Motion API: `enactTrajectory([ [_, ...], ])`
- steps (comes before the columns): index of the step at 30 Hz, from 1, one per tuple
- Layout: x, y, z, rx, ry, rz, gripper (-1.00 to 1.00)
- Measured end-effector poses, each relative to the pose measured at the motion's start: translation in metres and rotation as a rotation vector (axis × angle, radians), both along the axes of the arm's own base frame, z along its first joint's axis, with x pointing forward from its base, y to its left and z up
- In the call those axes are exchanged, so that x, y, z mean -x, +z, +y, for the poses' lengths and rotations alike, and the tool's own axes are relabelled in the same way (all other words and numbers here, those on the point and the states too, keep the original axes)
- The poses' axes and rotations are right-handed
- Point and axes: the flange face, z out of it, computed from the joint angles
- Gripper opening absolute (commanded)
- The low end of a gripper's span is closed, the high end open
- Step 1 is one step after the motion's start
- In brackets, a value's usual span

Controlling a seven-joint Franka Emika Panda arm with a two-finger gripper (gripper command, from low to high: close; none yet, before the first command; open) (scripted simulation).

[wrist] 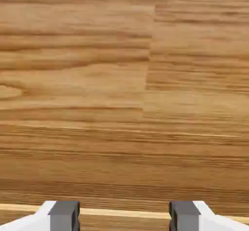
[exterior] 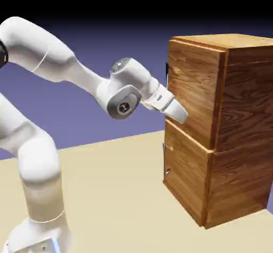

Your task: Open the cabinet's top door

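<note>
- While the white arm (exterior: 125, 89) reaches across from the exterior view's left, the cabinet (exterior: 242, 119) stands on the pale counter (exterior: 112, 193) at the exterior view's right.
- The cabinet is a tall box of brown wood grain, upright, with two front panels stacked one above the other.
- The top door (exterior: 194, 87) is the upper panel, facing the arm; it appears closed, lying along the cabinet's front.
- A thin dark handle (exterior: 166, 75) shows at the top door's edge, on the exterior view's left.
- Below it sits the lower door (exterior: 186, 169), also apparently closed, with a small metal part (exterior: 168, 171) near its edge on the exterior view's left.
- The gripper (wrist: 124, 216) is open, its two grey fingertips (wrist: 64, 215) well apart at the hand view's bottom edge, with only wood grain showing between them; it has hold of nothing.
- In the exterior view, the gripper slants downward in front of the top door's lower part; whether it touches the wood cannot be told.
- Wood grain fills the hand view behind the fingertips, crossed near the bottom by a thin, pale, nearly level line.
</note>
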Motion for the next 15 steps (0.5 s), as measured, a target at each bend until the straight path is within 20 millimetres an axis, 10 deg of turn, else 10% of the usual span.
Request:
enactTrajectory([
  [15, 0.028, 0.053, -0.007, -0.067, -0.047, -0.17, 0.0],
])
